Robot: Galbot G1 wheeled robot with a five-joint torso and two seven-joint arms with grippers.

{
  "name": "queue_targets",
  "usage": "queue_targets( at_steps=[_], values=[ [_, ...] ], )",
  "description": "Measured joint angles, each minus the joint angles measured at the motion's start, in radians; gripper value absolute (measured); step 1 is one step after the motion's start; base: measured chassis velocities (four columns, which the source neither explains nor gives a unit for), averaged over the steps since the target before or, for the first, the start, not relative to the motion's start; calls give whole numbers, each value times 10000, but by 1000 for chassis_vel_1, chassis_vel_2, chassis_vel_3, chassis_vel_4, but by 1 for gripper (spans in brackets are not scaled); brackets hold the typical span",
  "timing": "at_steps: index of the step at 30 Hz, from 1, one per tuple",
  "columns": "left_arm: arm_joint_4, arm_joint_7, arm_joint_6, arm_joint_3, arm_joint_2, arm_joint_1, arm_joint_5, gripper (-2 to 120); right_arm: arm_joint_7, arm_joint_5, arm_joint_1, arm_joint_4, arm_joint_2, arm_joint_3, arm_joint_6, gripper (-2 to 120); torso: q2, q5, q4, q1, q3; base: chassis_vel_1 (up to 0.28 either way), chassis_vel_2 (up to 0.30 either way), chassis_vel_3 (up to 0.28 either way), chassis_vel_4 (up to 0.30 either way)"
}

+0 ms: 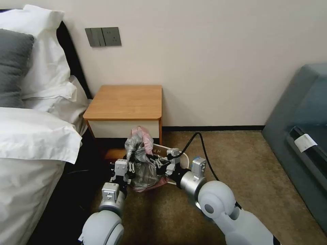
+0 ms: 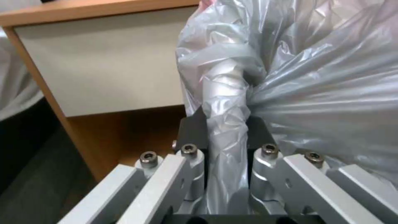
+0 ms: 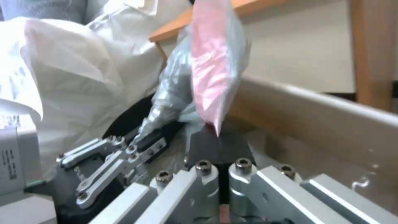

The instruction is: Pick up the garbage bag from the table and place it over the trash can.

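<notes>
The garbage bag (image 1: 141,160) hangs bunched between your two claws in the head view, low in front of the nightstand (image 1: 126,102) and over the trash can (image 1: 177,157). In your left wrist view, the left claw (image 2: 227,124) pinches a twisted grey fold of the bag. In your right wrist view, the right claw (image 3: 218,146) is pressed together on the bag's pink edge, just beside the can's rim.

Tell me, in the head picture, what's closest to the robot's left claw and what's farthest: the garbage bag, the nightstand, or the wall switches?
1. Garbage bag: pinched in the left claw.
2. Nightstand: just behind the bag, beside the bed.
3. Wall switches: high on the wall above the nightstand.
</notes>
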Motion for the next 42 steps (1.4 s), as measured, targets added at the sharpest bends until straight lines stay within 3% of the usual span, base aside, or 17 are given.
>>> queue_targets(
  at_steps=[18, 27, 33, 42],
  values=[
    [-90, -202, 80, -468, -278, -124, -1935, 11, 266, 395, -297, 423, -309, 1558, 0, 0, 0, 1, 0, 0, 0, 0, 0, 0, 0],
    [-82, -83, 86, -584, -289, -200, -1949, 11, 339, 1137, -29, 410, -609, 2230, -285, 0, 1, 1, 0, -1, 0, 0, 0, 0, 0],
    [15, 603, -289, -582, -286, -140, -1066, 11, 56, 1762, 646, -126, -1242, 2647, -834, 0, 1, 0, 0, -1, 0, 0, 0, 0, 0],
    [0, 1196, -756, -655, -287, -64, -870, 11, -357, 2018, 1180, -865, -1769, 2656, -1287, 0, 0, 0, 0, -1, 1, 0, 0, 0, 0]
  ],
)
